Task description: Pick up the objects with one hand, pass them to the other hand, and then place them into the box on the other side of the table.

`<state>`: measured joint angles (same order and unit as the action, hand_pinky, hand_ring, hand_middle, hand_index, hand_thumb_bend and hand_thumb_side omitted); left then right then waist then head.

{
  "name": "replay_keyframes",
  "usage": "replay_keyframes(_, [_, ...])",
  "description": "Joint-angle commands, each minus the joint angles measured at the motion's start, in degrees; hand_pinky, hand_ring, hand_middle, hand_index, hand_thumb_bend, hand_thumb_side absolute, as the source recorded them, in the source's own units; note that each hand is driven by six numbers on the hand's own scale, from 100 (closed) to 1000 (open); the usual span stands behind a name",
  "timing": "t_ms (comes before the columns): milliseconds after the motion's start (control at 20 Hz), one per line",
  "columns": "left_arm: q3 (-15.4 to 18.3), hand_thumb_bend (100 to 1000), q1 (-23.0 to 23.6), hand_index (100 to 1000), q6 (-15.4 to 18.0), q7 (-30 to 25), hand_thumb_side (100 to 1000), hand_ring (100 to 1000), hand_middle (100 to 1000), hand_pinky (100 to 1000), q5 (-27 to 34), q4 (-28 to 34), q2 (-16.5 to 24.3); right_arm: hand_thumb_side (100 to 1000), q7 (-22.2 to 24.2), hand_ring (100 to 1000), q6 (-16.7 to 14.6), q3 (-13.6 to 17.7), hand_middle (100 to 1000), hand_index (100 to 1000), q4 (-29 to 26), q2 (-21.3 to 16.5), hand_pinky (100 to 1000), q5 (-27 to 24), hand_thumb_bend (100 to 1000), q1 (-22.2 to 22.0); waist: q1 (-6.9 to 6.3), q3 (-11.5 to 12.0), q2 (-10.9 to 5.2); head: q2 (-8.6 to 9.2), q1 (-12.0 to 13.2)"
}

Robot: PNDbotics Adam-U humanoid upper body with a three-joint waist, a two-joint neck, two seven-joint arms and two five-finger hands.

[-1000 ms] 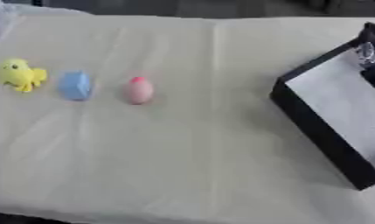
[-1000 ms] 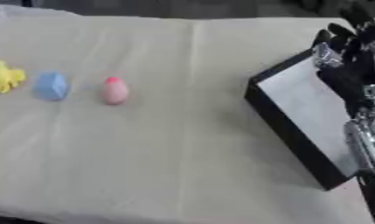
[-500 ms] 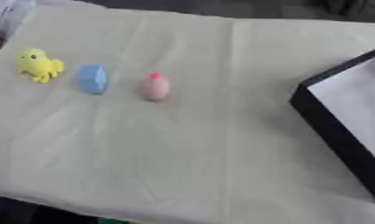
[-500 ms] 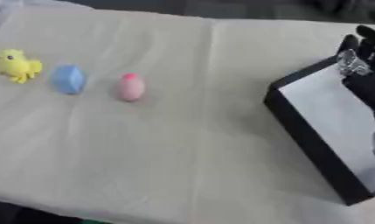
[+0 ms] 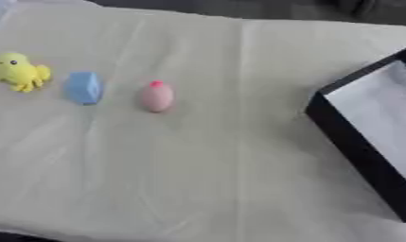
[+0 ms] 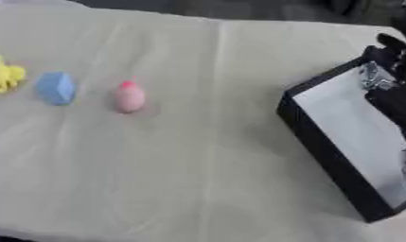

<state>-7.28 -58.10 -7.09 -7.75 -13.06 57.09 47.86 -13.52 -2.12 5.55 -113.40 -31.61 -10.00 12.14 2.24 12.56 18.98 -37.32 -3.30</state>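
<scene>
A pale cream cloth (image 5: 239,156) covers the surface, marked by straight fold creases running front to back and faint wrinkles near the front edge; a dark, blurred background (image 5: 264,7) lies beyond its far edge.

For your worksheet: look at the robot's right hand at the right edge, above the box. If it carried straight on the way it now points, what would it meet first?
The right hand is blurred, so its pointing direction is unclear. It hangs over the black box, so moving downward it would probably meet the box's white floor first.
</scene>
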Motion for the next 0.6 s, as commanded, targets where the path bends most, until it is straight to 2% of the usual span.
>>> replay_keyframes(50, [-4.4, 769, -3.0, 890, -2.2, -3.0, 100, 900, 811, 940, -3.1, -4.2, 2.5, 256, 0.6, 920, -0.1, -0.1, 941, 1000, -1.2, -2.0, 977, 0.1, 100, 0.7, -0.08, -0.3, -0.74, 0.91, 0.8])
replay_keyframes(200, [-7.1, 774, -5.1, 893, -4.4, -5.8, 100, 905, 813, 936, -5.9, -8.8, 1.8, 257, 1.0, 919, -0.1, -0.4, 939, 1000, -1.2, -2.1, 977, 0.2, 100, 0.8, -0.06, -0.7, -0.5, 1.01, 1.4])
replay_keyframes(300, [-8.0, 758, -6.1, 888, -4.1, -7.7, 100, 909, 814, 932, -7.8, -11.9, 1.7, 260, 1.1, 918, -0.1, -0.6, 937, 1000, -1.2, -1.9, 977, 0.1, 100, 1.0, -0.04, -0.9, -0.35, 1.02, 1.5])
replay_keyframes(450, [-7.4, 730, -6.8, 890, -2.8, -9.1, 100, 902, 804, 929, -10.5, -16.3, 1.3, 266, 1.2, 917, 0.1, -0.8, 936, 1000, -1.2, -1.6, 978, 0.3, 100, 0.9, 0.03, -1.0, -0.07, 1.03, 1.5])
replay_keyframes(600, [-6.7, 681, -7.2, 902, -2.2, -7.6, 100, 895, 794, 919, -13.4, -21.0, 0.3, 270, 1.4, 916, 0.3, -1.0, 934, 1000, -1.2, -1.1, 978, 0.4, 100, 0.9, 0.17, -1.2, 0.25, 1.13, 1.8])
